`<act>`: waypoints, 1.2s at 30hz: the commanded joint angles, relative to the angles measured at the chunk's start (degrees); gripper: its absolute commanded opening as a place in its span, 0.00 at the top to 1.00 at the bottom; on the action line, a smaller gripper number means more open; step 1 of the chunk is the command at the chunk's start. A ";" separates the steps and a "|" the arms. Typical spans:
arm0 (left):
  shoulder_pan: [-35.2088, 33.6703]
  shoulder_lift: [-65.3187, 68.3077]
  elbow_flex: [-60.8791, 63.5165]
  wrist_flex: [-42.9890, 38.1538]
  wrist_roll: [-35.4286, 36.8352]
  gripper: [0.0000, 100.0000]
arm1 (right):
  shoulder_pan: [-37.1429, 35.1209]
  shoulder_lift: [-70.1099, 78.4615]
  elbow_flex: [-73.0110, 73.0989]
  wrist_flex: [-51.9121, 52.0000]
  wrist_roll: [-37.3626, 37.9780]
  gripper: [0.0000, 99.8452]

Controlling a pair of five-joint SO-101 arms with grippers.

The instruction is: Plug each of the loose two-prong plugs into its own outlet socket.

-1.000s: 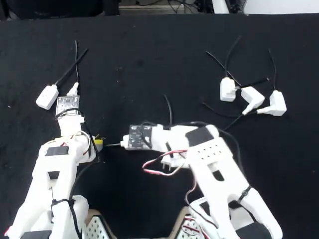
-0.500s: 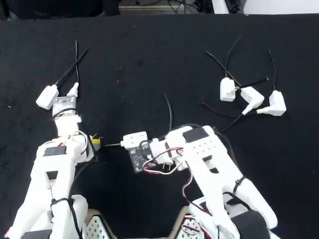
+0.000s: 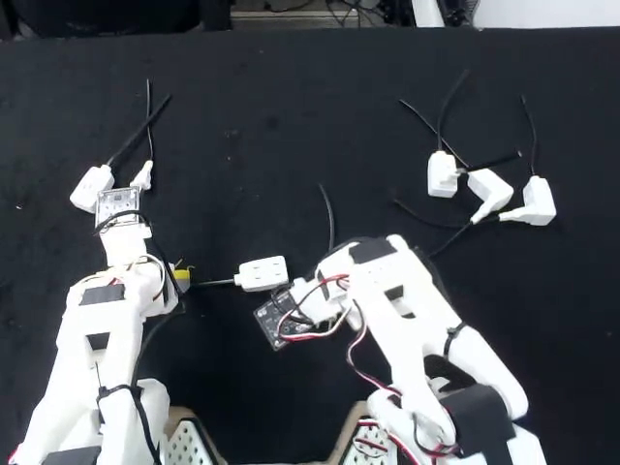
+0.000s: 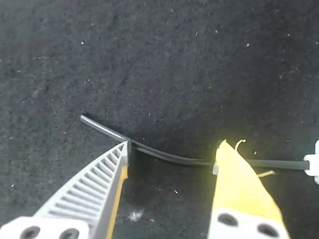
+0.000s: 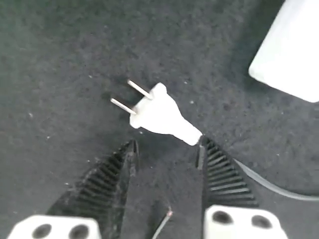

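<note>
Right arm (image 3: 407, 300) has pulled back off the socket (image 3: 263, 273), now uncovered. Plug (image 5: 159, 117) lies on the cloth (image 5: 50, 50) just ahead of right pincer (image 5: 168, 144), fingers apart, prongs pointing away. Left pincer (image 4: 174, 147), apart, straddles a cable (image 4: 104, 128).

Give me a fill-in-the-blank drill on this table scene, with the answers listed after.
The plug lying before the right gripper has ___ metal prongs.
A thin ___ cable runs between the fingers of the left gripper.
Both grippers stand ___.
In the high view, ___ white connectors cluster together beyond the right arm.
Missing words: two; black; open; three.
</note>
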 commanded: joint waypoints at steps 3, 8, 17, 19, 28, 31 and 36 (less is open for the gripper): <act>-0.57 -0.18 -0.66 -2.02 0.35 0.73 | -2.81 1.89 -2.68 -0.26 0.53 0.81; -0.48 -0.18 -0.66 -2.11 0.35 0.73 | -4.31 3.21 -3.12 -0.35 0.53 0.81; -0.48 -0.18 -0.66 -2.11 0.35 0.73 | -4.31 3.82 -1.01 -3.52 0.26 0.81; -0.48 -0.18 -0.66 -2.11 0.35 0.73 | -4.22 4.53 -0.84 -3.60 0.26 0.81; -0.48 -0.18 -0.66 -2.11 0.35 0.73 | -4.04 4.44 -1.01 -3.52 -10.90 0.98; -0.48 -0.18 -0.57 -2.11 0.35 0.73 | -3.87 1.36 -0.31 -2.81 -15.30 0.99; -0.40 -0.18 -0.48 -2.11 0.35 0.73 | -2.73 -10.77 4.18 -0.79 -26.29 0.99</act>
